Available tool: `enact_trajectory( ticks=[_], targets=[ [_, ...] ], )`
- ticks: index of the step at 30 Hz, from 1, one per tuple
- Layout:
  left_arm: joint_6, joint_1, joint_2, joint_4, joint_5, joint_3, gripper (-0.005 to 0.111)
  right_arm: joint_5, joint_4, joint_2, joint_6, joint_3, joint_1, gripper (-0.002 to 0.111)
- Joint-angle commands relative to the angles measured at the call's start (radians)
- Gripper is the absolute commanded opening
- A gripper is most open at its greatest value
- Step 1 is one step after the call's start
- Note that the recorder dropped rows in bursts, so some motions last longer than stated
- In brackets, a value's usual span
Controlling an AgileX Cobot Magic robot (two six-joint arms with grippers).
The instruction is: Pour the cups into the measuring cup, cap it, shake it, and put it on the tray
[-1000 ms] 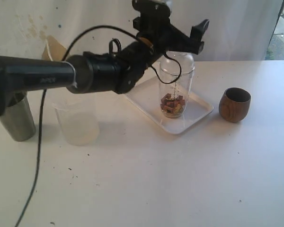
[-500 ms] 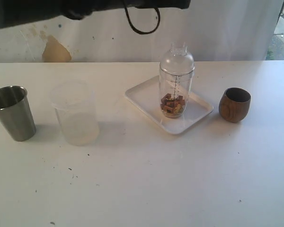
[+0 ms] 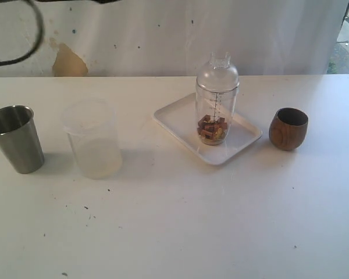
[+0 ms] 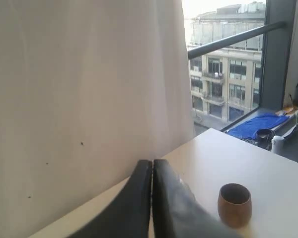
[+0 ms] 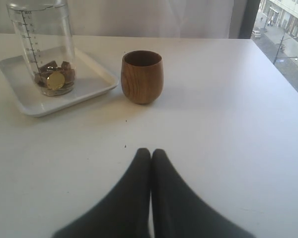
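Plain white table [image 3: 174, 221]: capped measuring cup [image 3: 217, 99] parked on tray [image 3: 177, 119], final step probably; left gripper [image 4: 152, 198], right gripper [image 5: 150, 193] pinched closed, empty.

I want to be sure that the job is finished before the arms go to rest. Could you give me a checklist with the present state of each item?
1. The measuring cup stands upright on the tray: ok.
2. The cap sits on it: ok.
3. The pieces lie inside it: ok.
4. The left gripper is shut and empty: ok.
5. The right gripper is shut and empty: ok.
6. The wooden cup, steel tumbler and frosted cup are fully emptied: cannot tell.
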Motion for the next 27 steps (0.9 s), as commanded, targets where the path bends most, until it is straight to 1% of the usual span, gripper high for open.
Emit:
enact_trajectory(
  ticks=[1,8,11,15,18,20,24,27],
  targets=[
    [0.0,-0.002,-0.225,0.001,-0.016,0.145,0.001,-0.009,-0.003,-0.007,-0.001,0.002,0.005,0.0],
    [-0.027,-0.002,-0.589,0.001,0.025,0.364,0.001,-0.009,-0.001,-0.007,-0.001,0.002,0.005,0.0],
    [-0.027,-0.002,-0.733,0.001,0.083,0.441,0.001,-0.009,-0.001,-0.007,-0.001,0.002,0.005,0.0],
    [-0.027,-0.002,-0.885,0.001,0.211,0.519,0.001,-0.009,-0.001,-0.007,-0.001,0.002,0.005,0.0],
    [-0.033,-0.002,-0.972,-0.004,0.298,0.566,0.001,-0.009,-0.001,-0.007,-0.001,0.002,0.005,0.0],
    [-0.033,-0.002,-1.025,-0.004,0.327,0.595,0.001,-0.009,-0.001,-0.007,-0.001,0.002,0.005,0.0],
    [-0.04,-0.002,-1.105,-0.017,0.356,0.651,0.001,-0.009,-0.003,-0.007,-0.001,0.002,0.005,0.0],
    [-0.075,-0.002,-1.139,-0.03,0.35,0.686,0.001,-0.009,-0.003,-0.007,-0.001,0.002,0.005,0.0]
  ],
)
